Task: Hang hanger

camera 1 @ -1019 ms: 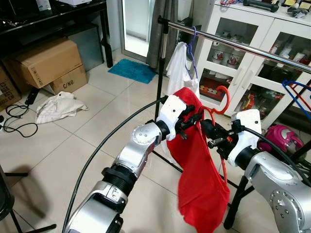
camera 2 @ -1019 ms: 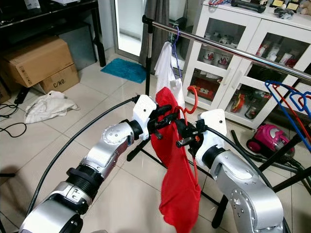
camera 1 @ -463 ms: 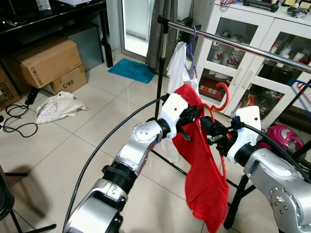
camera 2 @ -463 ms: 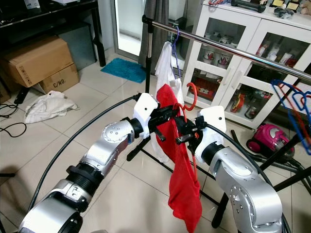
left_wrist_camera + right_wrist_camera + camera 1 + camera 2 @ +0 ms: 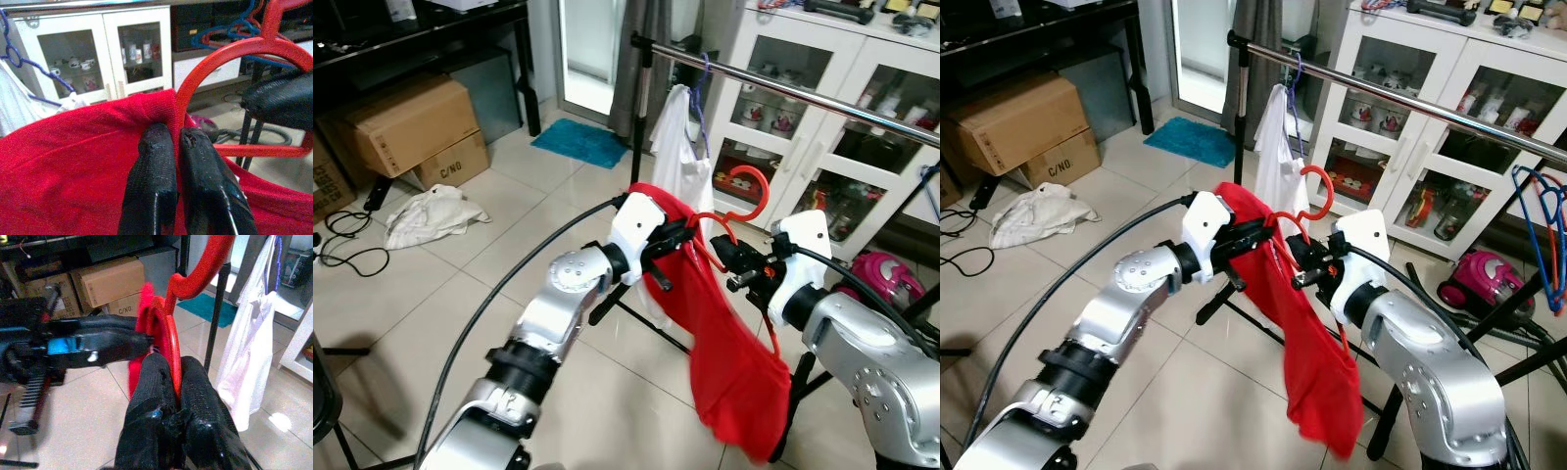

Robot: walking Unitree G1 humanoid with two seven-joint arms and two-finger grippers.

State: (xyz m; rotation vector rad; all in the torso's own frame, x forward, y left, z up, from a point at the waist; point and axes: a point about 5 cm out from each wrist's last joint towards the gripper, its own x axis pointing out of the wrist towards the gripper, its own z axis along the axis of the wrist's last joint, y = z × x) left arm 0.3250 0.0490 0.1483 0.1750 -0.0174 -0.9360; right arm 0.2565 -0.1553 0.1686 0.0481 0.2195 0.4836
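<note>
Hanging not yet done: the red hanger (image 5: 741, 193) with a red garment (image 5: 729, 333) draped on it sits mid-frame, below and in front of the steel rail (image 5: 822, 101), its hook free in the air and clear of the bar. Left gripper (image 5: 168, 147) has its fingers pinched together on the red cloth at the hanger's shoulder; right gripper (image 5: 168, 377) is clamped on the red frame just under the hook. Both hold the load from opposite sides at centre frame. Judged remaining: raise the hook to the rail, seat it over the bar, let go with both. Rail has free span to the right of the garment already hung there, so room looks adequate. Count: one rail; one red hanger in hand; one white garment (image 5: 679, 137) already hanging upper centre on a purple hanger (image 5: 703, 93); blue hangers (image 5: 1540, 211) at the right edge, number uncertain, at least one; three cardboard boxes (image 5: 406, 122) upper left; one white cloth (image 5: 433, 213) on the floor at left; one teal mat (image 5: 579, 143) by the door; one white glass-front cabinet (image 5: 832, 127) upper right.
</note>
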